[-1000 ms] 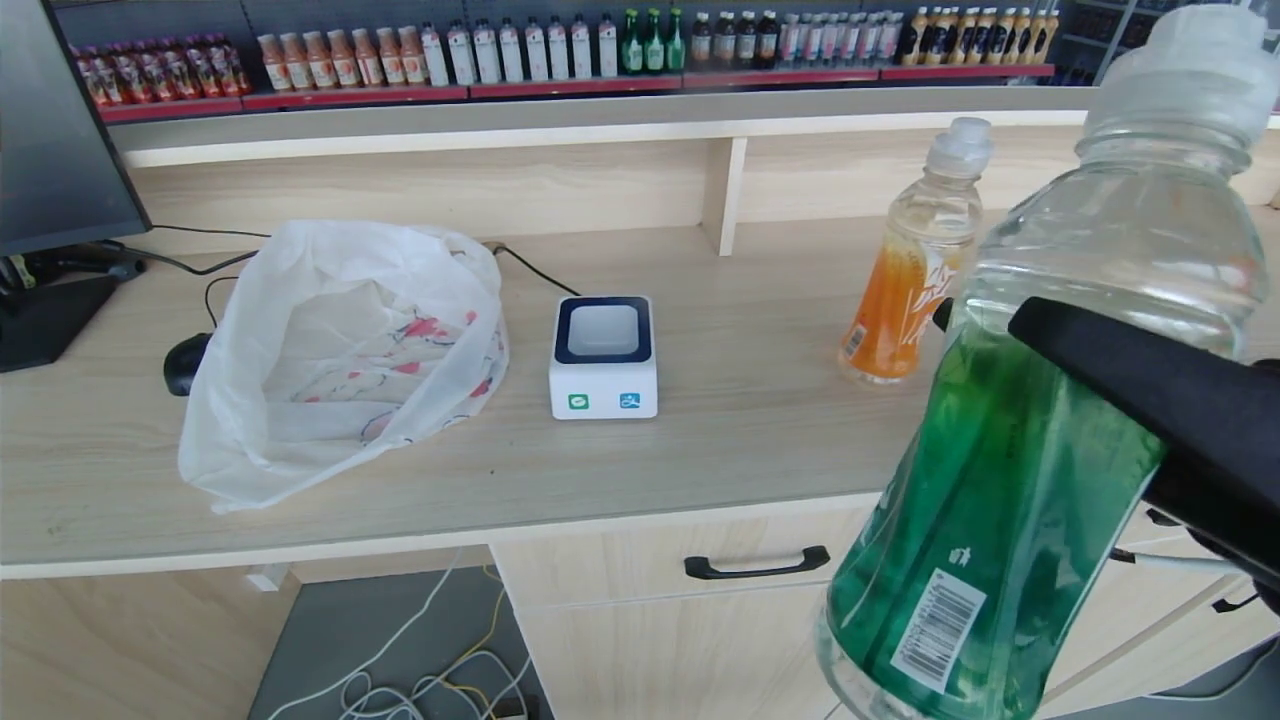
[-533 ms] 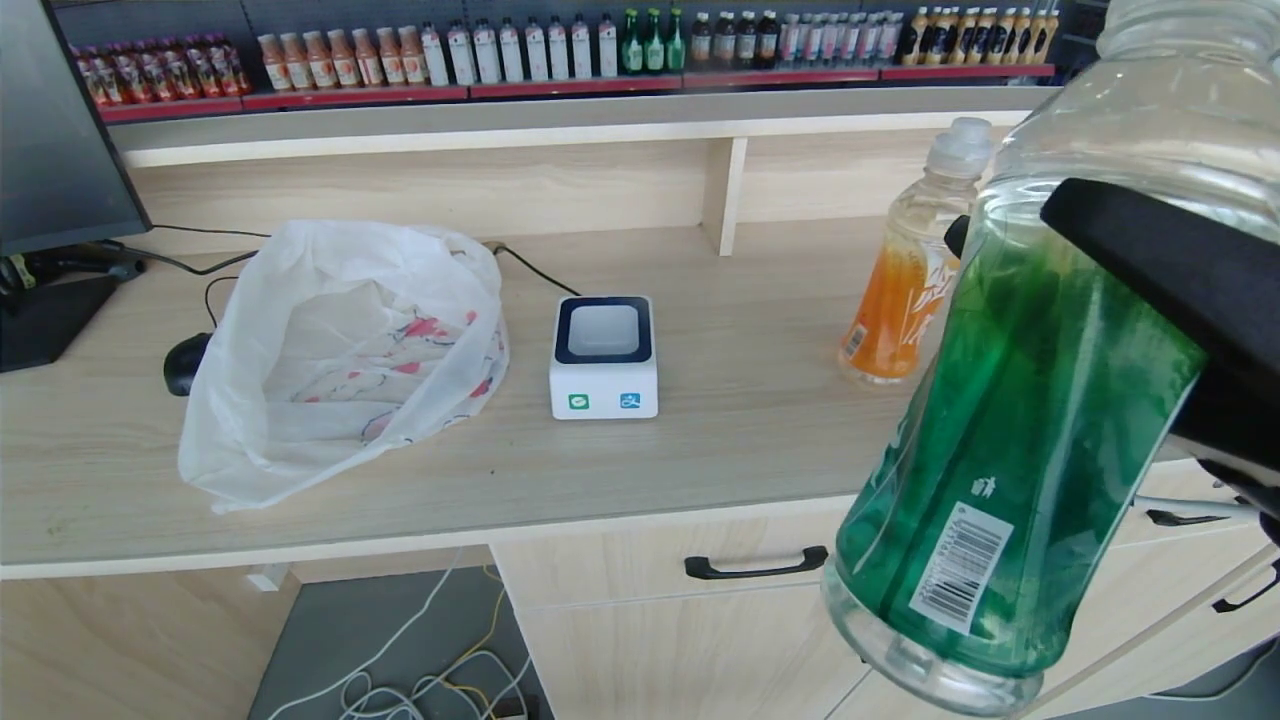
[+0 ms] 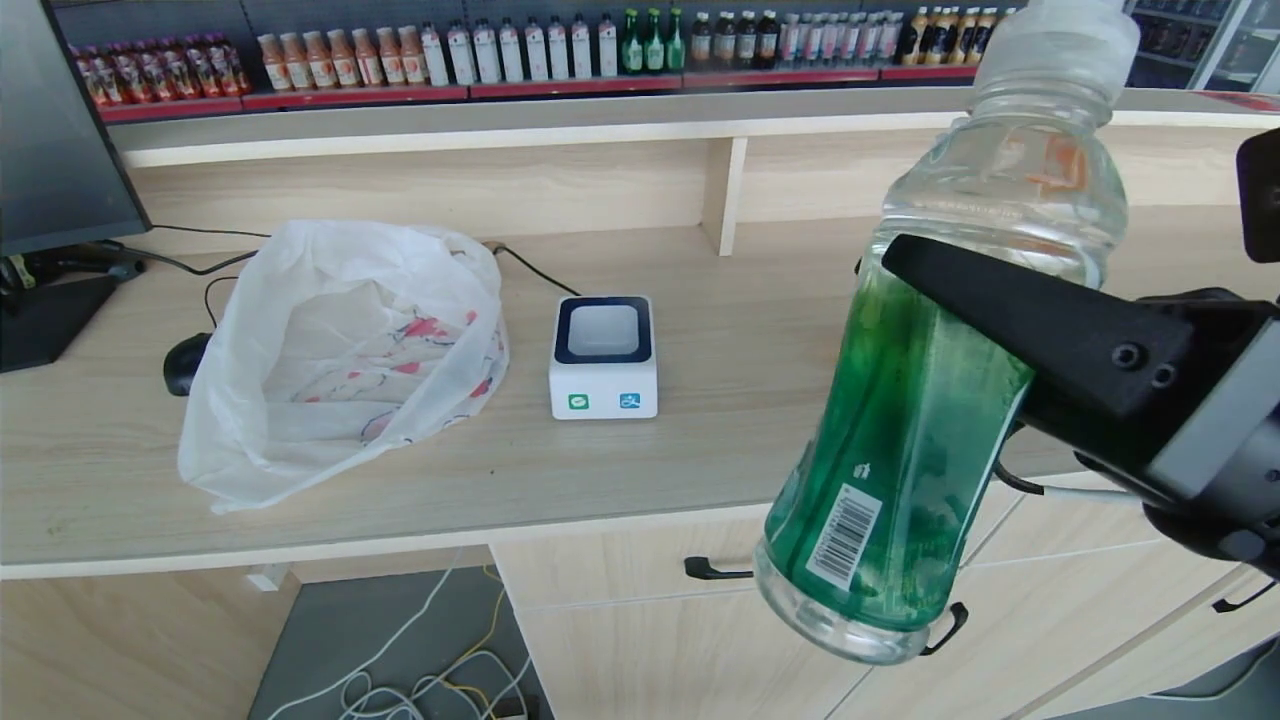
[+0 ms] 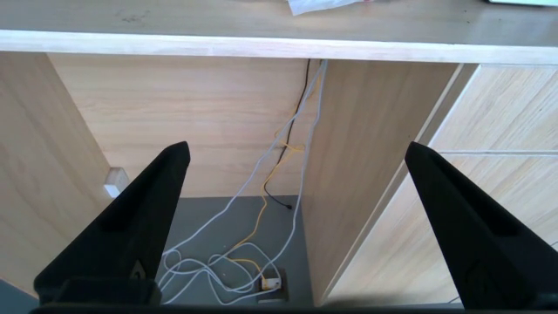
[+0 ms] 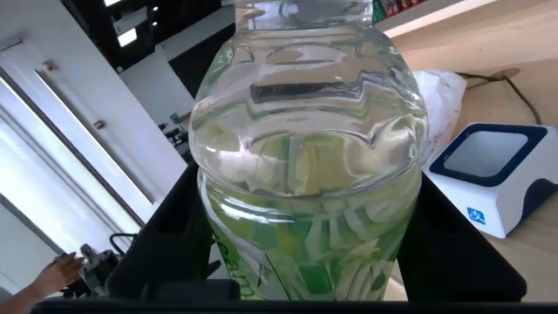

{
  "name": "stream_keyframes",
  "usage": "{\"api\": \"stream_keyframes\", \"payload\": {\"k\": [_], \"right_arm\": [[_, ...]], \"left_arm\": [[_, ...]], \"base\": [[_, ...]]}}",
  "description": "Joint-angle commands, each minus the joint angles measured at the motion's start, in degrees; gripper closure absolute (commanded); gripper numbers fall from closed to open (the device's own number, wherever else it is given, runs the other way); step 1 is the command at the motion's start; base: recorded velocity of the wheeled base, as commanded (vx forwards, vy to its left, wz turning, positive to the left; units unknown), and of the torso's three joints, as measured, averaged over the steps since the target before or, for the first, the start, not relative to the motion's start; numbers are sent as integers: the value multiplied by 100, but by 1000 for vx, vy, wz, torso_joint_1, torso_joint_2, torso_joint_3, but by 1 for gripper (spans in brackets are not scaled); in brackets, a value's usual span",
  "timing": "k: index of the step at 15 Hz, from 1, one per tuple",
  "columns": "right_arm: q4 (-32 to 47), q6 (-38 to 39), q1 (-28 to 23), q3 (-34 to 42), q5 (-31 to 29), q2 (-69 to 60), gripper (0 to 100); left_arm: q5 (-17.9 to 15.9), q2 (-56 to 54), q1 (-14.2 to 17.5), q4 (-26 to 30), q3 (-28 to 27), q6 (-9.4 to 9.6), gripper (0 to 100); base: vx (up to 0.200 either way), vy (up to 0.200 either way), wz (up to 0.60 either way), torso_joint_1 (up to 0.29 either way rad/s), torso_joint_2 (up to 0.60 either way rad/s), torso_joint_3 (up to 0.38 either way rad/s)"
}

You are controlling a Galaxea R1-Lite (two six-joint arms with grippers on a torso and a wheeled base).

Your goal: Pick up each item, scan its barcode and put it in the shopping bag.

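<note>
Bench (image 3: 750,420) carries the shopping bag (image 3: 340,350) and the scanner (image 3: 604,357). Right end effector (image 5: 314,262) clamps the green bottle (image 3: 930,400), which is now nearer the scanner than one second earlier. Its barcode (image 3: 843,537) faces the head camera, so scanning appears to be next. Left end effector (image 4: 296,227) hangs wide below the bench edge.

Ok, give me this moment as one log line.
right pincer shut on green bottle, aloft, barcode visible | left pincer open, below counter | scanner, open shopping bag: on counter

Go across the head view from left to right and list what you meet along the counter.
Monitor → mouse → shopping bag → scanner → green bottle, held up in front of the counter.
</note>
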Motion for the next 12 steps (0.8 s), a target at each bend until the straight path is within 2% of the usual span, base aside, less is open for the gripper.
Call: {"api": "stream_keyframes", "payload": {"k": [1, 12], "right_arm": [[-6, -12, 9, -134, 6, 200, 100], [-24, 14, 35, -459, 59, 261, 100]], "left_arm": [[0, 0, 0, 1, 0, -1, 0], [0, 0, 0, 1, 0, -1, 0]], "base": [[0, 0, 0, 0, 0, 0], [0, 0, 0, 0, 0, 0]]}}
